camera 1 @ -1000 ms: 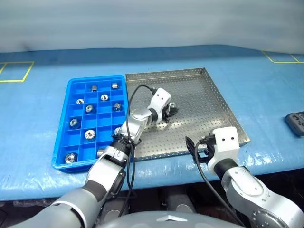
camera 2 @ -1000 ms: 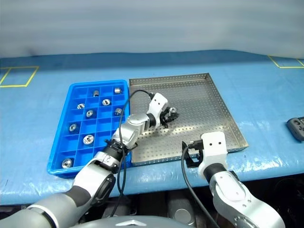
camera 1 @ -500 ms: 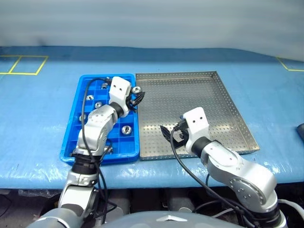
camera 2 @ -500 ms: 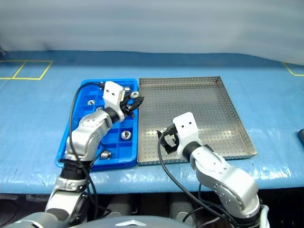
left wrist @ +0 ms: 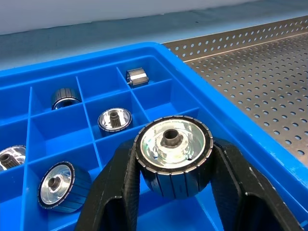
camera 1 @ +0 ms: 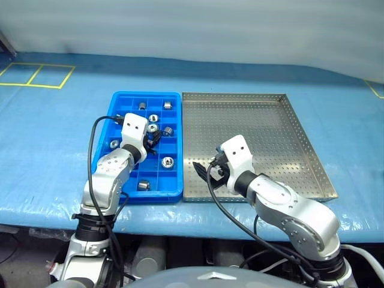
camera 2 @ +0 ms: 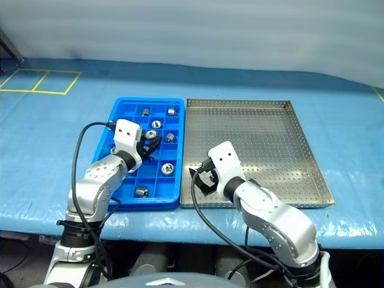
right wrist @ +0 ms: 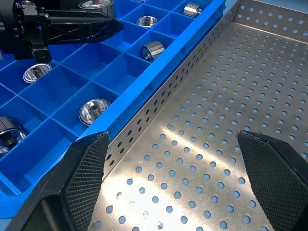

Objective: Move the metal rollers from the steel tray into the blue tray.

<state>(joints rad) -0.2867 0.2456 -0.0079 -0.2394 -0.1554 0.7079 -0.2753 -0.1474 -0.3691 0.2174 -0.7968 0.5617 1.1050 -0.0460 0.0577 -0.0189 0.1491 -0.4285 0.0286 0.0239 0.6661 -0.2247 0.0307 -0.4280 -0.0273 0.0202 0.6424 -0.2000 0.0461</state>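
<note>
The left gripper [left wrist: 173, 192] clamps one metal roller [left wrist: 173, 156] over the blue tray [camera 1: 117, 192], whose compartments hold other metal rollers [camera 1: 167, 161]. The right gripper [right wrist: 178, 168], jaws wide and empty, hangs over the steel tray [camera 1: 312, 150] beside the blue wall.

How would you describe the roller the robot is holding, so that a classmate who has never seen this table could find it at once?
Start at the blue tray, left of the steel tray. Over its middle compartments hangs the left gripper, shut on one metal roller. Unlike the other rollers, which lie in compartments, this one is raised, pinched between two black fingers.
</note>
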